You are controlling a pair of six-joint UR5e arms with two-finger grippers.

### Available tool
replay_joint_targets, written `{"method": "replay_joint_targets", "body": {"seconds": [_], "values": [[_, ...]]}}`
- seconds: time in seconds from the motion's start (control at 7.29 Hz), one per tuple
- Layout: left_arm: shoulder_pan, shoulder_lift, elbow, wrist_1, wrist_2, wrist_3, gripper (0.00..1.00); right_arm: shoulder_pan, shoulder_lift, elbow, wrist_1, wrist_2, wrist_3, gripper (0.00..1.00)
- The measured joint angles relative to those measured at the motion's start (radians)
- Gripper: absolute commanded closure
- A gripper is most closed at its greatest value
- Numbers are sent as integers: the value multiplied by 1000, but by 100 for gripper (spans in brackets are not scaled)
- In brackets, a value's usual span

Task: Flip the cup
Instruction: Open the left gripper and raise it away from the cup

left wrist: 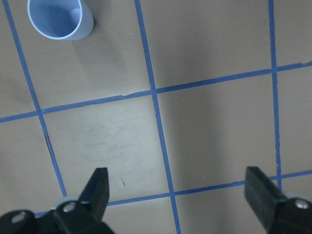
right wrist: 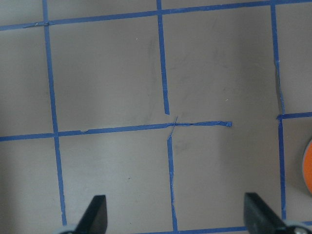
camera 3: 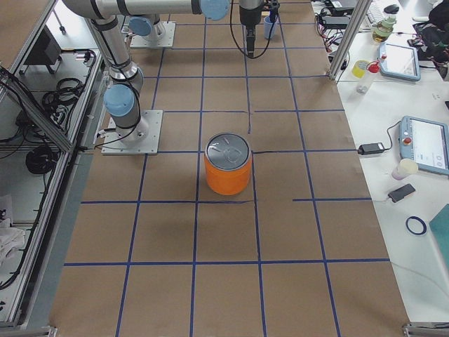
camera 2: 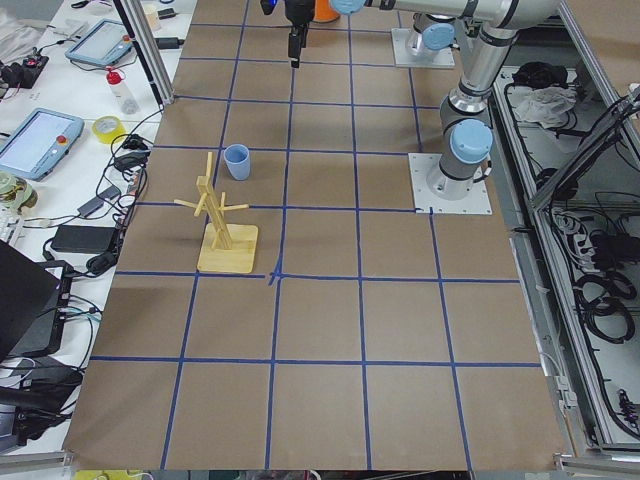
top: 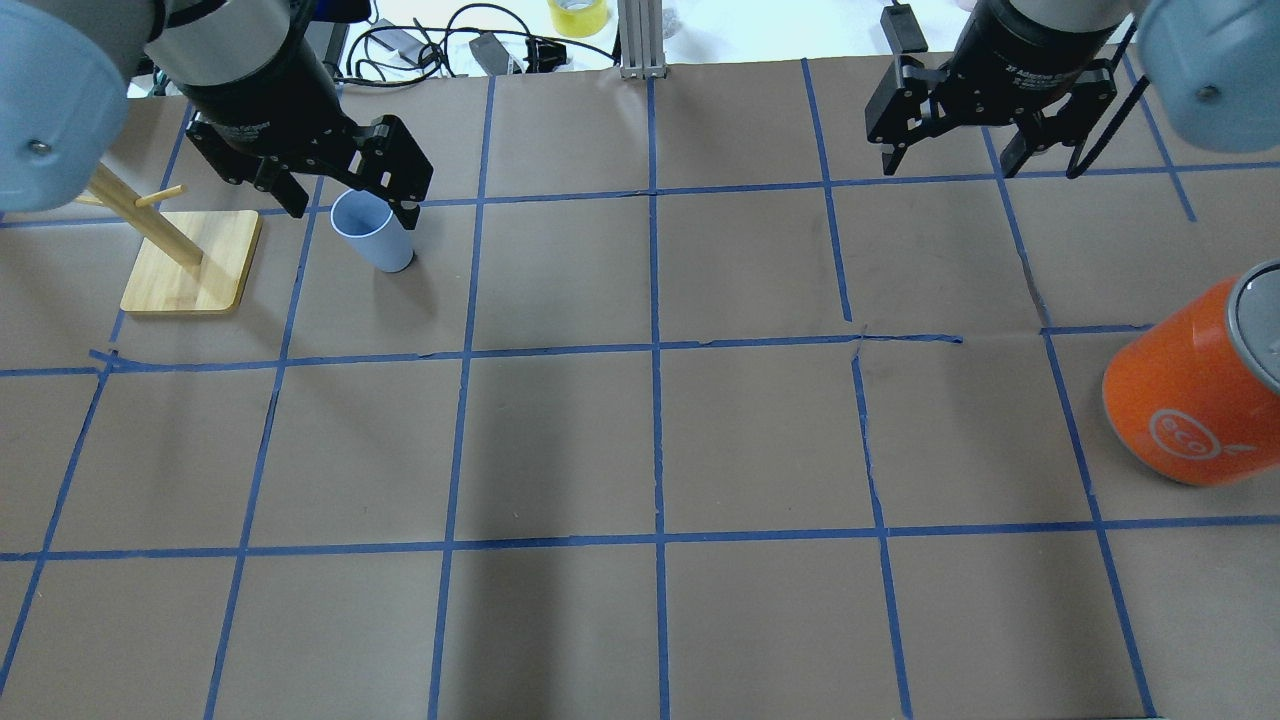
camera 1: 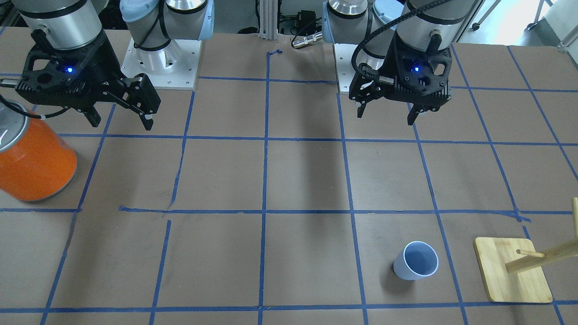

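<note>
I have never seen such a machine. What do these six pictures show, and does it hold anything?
These are two robot arms fixed to a table covered with brown paper and blue tape lines. Each ends in a two-finger gripper. One picture faces the robot, one looks over its shoulders, two look along the table from its ends, and two come from cameras on the wrists, looking down. The left gripper and the right gripper are both open and hold nothing. On the table stand a small pale blue cup, mouth up, a wooden peg stand beside it, and a large orange can on the robot's right side.
</note>
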Motion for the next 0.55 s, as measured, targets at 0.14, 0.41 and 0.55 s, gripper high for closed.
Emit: {"method": "replay_joint_targets", "body": {"seconds": [0.14, 0.41, 0.55], "values": [[0, 2, -1, 2, -1, 1, 0, 0, 0, 0, 0, -2, -3, 0], [2, -2, -4, 9, -4, -1, 0, 0, 0, -1, 0, -3, -4, 0], [2, -5, -5, 17, -4, -2, 0, 0, 0, -1, 0, -3, 0, 0]]}}
